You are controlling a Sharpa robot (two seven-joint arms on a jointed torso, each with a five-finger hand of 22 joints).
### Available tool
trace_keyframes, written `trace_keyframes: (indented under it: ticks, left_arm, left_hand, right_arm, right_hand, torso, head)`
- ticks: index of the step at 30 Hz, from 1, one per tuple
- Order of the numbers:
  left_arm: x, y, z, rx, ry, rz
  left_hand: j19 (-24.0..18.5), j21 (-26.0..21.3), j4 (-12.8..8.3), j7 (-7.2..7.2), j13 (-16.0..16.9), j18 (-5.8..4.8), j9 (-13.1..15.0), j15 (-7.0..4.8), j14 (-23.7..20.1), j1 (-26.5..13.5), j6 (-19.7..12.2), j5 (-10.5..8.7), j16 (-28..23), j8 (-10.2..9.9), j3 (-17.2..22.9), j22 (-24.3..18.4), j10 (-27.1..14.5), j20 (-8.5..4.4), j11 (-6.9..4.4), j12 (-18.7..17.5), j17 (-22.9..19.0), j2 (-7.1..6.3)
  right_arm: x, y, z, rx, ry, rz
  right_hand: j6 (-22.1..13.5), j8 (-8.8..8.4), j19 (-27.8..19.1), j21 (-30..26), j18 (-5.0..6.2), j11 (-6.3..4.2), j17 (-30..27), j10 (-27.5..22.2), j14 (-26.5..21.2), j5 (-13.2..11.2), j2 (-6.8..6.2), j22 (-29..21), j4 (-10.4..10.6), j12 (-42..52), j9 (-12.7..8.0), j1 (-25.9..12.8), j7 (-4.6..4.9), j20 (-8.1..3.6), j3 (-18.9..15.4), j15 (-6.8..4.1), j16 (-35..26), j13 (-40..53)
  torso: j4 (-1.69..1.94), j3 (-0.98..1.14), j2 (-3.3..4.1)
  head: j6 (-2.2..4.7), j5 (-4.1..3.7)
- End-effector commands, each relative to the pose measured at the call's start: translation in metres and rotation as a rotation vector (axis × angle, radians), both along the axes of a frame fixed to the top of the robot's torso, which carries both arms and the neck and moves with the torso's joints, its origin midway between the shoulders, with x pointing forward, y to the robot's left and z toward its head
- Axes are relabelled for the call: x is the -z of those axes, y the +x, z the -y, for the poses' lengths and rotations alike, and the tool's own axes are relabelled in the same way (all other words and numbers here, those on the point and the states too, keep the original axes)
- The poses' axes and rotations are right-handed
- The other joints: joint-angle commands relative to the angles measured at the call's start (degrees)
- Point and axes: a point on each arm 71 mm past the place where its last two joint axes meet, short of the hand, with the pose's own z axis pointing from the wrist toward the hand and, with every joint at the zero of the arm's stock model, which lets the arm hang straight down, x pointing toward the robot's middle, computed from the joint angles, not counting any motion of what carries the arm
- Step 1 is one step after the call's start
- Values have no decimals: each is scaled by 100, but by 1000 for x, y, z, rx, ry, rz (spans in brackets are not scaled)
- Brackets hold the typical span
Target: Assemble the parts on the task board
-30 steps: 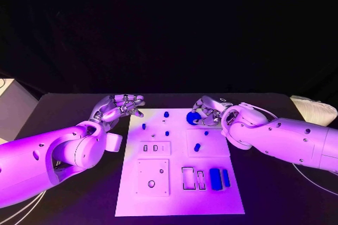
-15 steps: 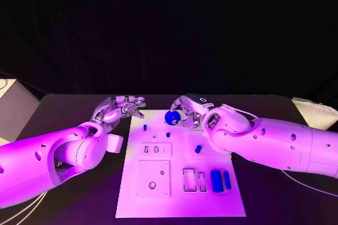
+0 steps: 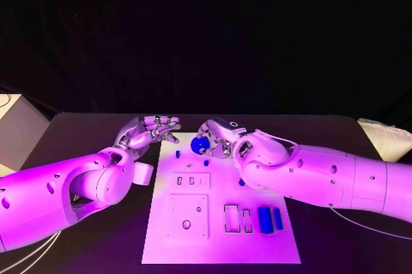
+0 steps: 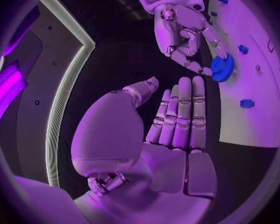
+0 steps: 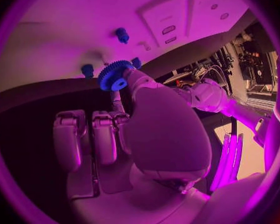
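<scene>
Your left hand (image 3: 147, 133) hung at the board's (image 3: 215, 238) far left corner with its fingers (image 4: 180, 109) released, lying straight and close together, grasping nothing. Just right of it, over the far edge of the board, your right hand (image 3: 219, 137) pinched a blue gear (image 3: 200, 145) between its fingers (image 5: 137, 79); the gear looked raised off the board, above a few small blue pegs (image 3: 205, 164) standing in its far part. Whether it was lined up with any one peg you could not tell.

By my reading, you were part way through. On the near right, two blue blocks (image 3: 270, 218) sat by the slots, and at least one slot (image 3: 230, 218) to their left looked open. The plates at middle left (image 3: 189, 180) and near left (image 3: 186, 215) showed bare holes. The gear was not yet seated, so that step and the open slots seemed left to do.
</scene>
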Motion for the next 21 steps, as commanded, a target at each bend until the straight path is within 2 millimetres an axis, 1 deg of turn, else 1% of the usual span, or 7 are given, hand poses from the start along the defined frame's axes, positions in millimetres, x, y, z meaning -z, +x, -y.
trace_keyframes:
  ticks: [1, 4, 5, 9, 14, 17, 21]
  left_arm:
    - [-1, 0, 2, 19, -12, 4]
    - [-1, 0, 2, 18, -12, 4]
    - [-1, 0, 2, 18, -12, 4]
    - [-1, 0, 2, 18, -12, 4]
    - [-1, 0, 2, 18, -12, 4]
    - [-1, 0, 2, 18, -12, 4]
    - [-1, 0, 2, 17, -11, 4]
  left_hand:
    - [-44, 20, -12, 12, 3, 64, 7, 2, 6, 23, -5, 17, 37, 30, 31, 9, -25, 7, -4, 1, -7, 50]
    - [-44, 20, -12, 12, 3, 64, 7, 2, 6, 23, -5, 17, 37, 30, 31, 9, -25, 7, -4, 1, -7, 50]
    - [-44, 20, -12, 12, 3, 64, 7, 2, 6, 23, -5, 17, 37, 30, 31, 9, -25, 7, -4, 1, -7, 50]
    - [-44, 20, -12, 12, 3, 64, 7, 2, 6, 23, -5, 17, 37, 30, 31, 9, -25, 7, -4, 1, -7, 50]
    - [-44, 20, -12, 12, 3, 64, 7, 2, 6, 23, -5, 17, 37, 30, 31, 9, -25, 7, -4, 1, -7, 50]
    - [-44, 20, -12, 12, 3, 64, 7, 2, 6, 23, -5, 17, 37, 30, 31, 9, -25, 7, -4, 1, -7, 50]
    - [-44, 20, -12, 12, 3, 64, 7, 2, 6, 23, -5, 17, 37, 30, 31, 9, -25, 7, -4, 1, -7, 50]
  right_arm:
    - [2, 1, -1, -3, -20, 10]
    - [4, 2, -2, 3, -29, 5]
    - [5, 3, -2, 6, -34, 2]
    - [8, 4, -2, 12, -48, -8]
    - [11, 6, -1, 27, -60, -9]
    - [12, 7, 1, 37, -67, -10]
    - [13, 8, 1, 42, -76, -14]
  right_hand:
    - [157, 123, 474, 31, -109, -48, 1457, 599, 575, -19, 16, 1292, 7, 20, 29, -7, -112, -49, 30, -34, 21, 1505]
    - [157, 123, 474, 31, -109, -48, 1457, 599, 575, -19, 16, 1292, 7, 20, 29, -7, -112, -49, 30, -34, 21, 1505]
    - [142, 116, 475, 33, -110, -45, 1456, 599, 575, -28, 5, 1294, 1, 20, 25, -16, -106, -49, 56, -33, 21, 1505]
    - [142, 116, 475, 33, -110, -45, 1456, 599, 575, -28, 5, 1294, 1, 20, 25, -16, -106, -49, 56, -33, 21, 1505]
    - [135, 113, 475, 32, -110, -41, 1460, 599, 576, -38, -5, 1294, 2, 20, 23, -30, -103, -48, 69, -30, 22, 1505]
    - [135, 113, 475, 32, -110, -41, 1460, 599, 576, -38, -5, 1294, 2, 20, 23, -30, -103, -48, 69, -30, 22, 1505]
    - [135, 113, 475, 32, -110, -41, 1460, 599, 576, -38, -5, 1294, 2, 20, 23, -30, -103, -48, 69, -30, 22, 1505]
  torso:
    - [10, 6, 5]
    - [19, -1, 15]
    - [9, 4, 13]
    - [0, 12, 7]
    - [-3, 15, 2]
    - [5, 12, 2]
    - [4, 10, 1]
  head:
    - [-18, 10]
    - [-29, -1]
    - [-43, 4]
    - [-63, 16]
    - [-70, 15]
    - [-70, 10]
    - [-72, 9]
